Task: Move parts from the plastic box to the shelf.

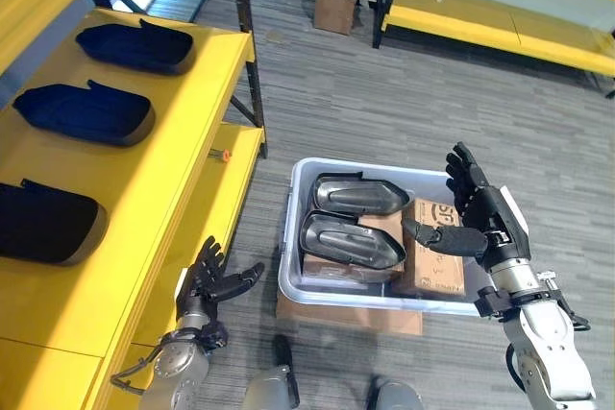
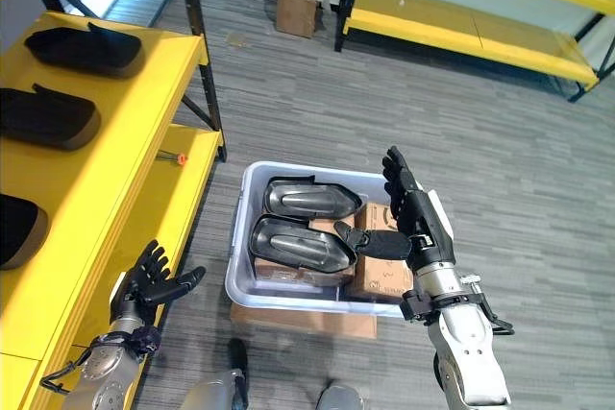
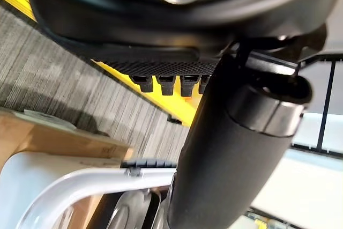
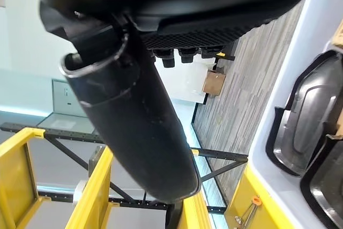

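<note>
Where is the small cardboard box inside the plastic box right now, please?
In the left eye view the cardboard box sits at the right end of the plastic box, beside the two dark parts, under the open right hand.
</note>
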Controlling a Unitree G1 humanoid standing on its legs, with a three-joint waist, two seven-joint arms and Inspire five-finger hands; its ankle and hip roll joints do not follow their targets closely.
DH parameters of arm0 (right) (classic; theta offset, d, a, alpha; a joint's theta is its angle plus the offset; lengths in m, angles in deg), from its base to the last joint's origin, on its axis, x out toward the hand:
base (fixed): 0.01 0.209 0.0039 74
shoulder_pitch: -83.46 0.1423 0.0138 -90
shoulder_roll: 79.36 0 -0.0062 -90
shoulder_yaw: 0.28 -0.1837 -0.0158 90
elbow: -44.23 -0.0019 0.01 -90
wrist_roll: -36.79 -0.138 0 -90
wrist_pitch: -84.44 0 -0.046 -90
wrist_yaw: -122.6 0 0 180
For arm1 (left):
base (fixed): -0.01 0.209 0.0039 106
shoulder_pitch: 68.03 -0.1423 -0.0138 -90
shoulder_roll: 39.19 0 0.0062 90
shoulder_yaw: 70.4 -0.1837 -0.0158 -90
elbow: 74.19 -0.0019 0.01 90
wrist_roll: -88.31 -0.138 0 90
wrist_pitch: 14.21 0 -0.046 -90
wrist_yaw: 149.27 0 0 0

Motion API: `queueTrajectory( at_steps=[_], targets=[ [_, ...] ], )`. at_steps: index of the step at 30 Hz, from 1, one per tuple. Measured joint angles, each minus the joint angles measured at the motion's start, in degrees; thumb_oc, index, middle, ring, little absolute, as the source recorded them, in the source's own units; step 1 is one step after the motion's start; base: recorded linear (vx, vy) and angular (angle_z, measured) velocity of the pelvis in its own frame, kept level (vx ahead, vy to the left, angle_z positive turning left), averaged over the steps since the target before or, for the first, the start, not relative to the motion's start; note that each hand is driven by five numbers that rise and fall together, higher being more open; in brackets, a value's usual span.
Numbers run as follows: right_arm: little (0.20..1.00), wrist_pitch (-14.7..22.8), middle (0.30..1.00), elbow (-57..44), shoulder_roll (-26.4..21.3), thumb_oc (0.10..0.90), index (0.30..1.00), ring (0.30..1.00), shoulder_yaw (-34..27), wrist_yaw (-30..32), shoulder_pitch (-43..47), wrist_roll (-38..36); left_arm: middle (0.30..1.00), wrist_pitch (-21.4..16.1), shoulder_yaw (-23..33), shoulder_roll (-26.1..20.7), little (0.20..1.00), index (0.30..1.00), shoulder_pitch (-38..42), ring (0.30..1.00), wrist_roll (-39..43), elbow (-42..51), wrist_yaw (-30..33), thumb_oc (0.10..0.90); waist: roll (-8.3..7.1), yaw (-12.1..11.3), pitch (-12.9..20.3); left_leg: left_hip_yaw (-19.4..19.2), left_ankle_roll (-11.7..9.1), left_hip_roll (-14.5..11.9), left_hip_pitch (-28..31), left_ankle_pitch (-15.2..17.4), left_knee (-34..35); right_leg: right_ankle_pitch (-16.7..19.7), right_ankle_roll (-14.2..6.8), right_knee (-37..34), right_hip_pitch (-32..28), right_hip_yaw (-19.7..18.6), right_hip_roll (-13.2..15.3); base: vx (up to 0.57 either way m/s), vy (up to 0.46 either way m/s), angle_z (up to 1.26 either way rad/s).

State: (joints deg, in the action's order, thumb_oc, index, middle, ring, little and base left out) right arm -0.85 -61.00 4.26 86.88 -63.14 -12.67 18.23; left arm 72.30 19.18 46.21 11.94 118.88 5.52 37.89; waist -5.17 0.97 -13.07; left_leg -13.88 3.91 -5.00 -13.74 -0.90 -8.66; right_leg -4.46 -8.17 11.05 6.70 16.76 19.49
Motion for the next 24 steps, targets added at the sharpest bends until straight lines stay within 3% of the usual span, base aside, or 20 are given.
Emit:
queueTrajectory(
  at_steps=[3, 4, 5, 6, 9, 12, 14, 24],
  targets=[
    [1.000, -0.11, 1.000, 0.04, -0.15, 0.900, 1.000, 1.000, 2.04, -0.08, -0.18, 0.08, 1.000, 0.03, 1.08, 1.10, 1.000, 1.000, -2.67, 1.000, 0.01, -0.42, 0.06, 0.900, -0.18, 0.05, 0.10, -1.23, -3.29, -1.96, 0.34, -0.20, 0.06, 6.42, -1.90, -9.03, -0.27, 4.18, 3.87, 0.08, -0.154, -0.33],
    [1.000, -0.16, 1.000, 0.07, -0.17, 0.900, 1.000, 1.000, 2.11, -0.14, -0.49, 0.13, 1.000, 0.03, 1.69, 1.12, 1.000, 1.000, -3.44, 1.000, 0.02, -0.40, 0.03, 0.900, -1.11, 0.06, 0.16, -1.14, -5.27, -2.34, 0.52, -1.06, 0.34, 7.17, -1.94, -10.49, -0.90, 4.15, 3.84, 0.08, -0.198, 0.01],
    [1.000, -0.19, 1.000, 0.39, -0.44, 0.900, 1.000, 1.000, 2.01, -0.22, -0.82, 0.25, 1.000, 0.04, 2.37, 1.61, 1.000, 1.000, -3.76, 1.000, 0.01, -0.95, 0.03, 0.900, -1.93, 0.24, 0.14, -0.60, -6.81, -2.47, 1.14, -2.66, 1.34, 11.09, -4.57, -11.65, -2.29, 3.76, 3.08, 0.08, -0.210, 0.31],
    [1.000, -0.88, 1.000, 0.77, -1.34, 0.900, 1.000, 1.000, 1.41, -0.20, -1.20, 0.42, 1.000, 0.28, 2.10, 3.55, 1.000, 1.000, -3.29, 1.000, 0.02, -1.81, 0.08, 0.900, -0.03, 0.23, 0.12, 0.52, -8.08, -4.17, 2.16, -3.85, 3.44, 11.96, -4.60, -12.06, -3.13, 4.36, 0.88, 0.11, -0.177, 0.25],
    [1.000, -1.48, 1.000, 0.73, -4.23, 0.900, 1.000, 1.000, 0.70, -0.27, -1.92, 0.41, 1.000, 0.97, -0.16, 7.56, 1.000, 1.000, -5.64, 1.000, 0.03, -1.30, -0.64, 0.900, 3.43, 0.36, 1.20, 2.83, -6.56, -7.07, 4.17, -4.98, 7.16, 10.41, -2.97, -11.90, -3.35, 4.84, -3.59, 0.12, -0.170, -0.11],
    [1.000, -1.45, 1.000, 0.48, -5.49, 0.900, 1.000, 1.000, -2.49, -0.53, -3.14, 0.37, 1.000, 1.11, -2.18, 10.71, 1.000, 1.000, -6.82, 1.000, 0.06, -1.24, -2.00, 0.900, 5.09, 2.00, 2.02, 3.03, -7.70, -8.14, 6.34, -5.45, 7.85, 8.23, -2.34, -9.97, -4.27, 4.86, -4.79, 0.09, -0.138, -0.09],
    [1.000, -1.45, 1.000, 0.45, -5.37, 0.900, 1.000, 1.000, -2.96, -0.57, -3.10, 0.35, 1.000, 1.10, -1.75, 10.46, 1.000, 1.000, -6.08, 1.000, 0.15, -0.78, -2.47, 0.900, 5.03, 2.33, 2.14, 2.65, -8.68, -8.00, 6.79, -5.41, 8.18, 7.45, -2.52, -8.96, -4.12, 4.72, -4.35, 0.08, -0.100, 0.07],
    [1.000, -1.44, 1.000, 0.36, -5.63, 0.900, 1.000, 1.000, -0.02, -1.87, -0.01, 0.36, 1.000, 1.07, -0.02, 7.91, 1.000, 1.000, -6.57, 1.000, 0.58, 0.16, -2.92, 0.900, 4.05, 1.78, 2.84, 1.15, -8.84, -7.73, 8.93, -5.54, 10.22, 6.35, -2.54, -8.88, -5.21, 4.70, -4.22, 0.09, -0.071, 0.00]
  ],
)
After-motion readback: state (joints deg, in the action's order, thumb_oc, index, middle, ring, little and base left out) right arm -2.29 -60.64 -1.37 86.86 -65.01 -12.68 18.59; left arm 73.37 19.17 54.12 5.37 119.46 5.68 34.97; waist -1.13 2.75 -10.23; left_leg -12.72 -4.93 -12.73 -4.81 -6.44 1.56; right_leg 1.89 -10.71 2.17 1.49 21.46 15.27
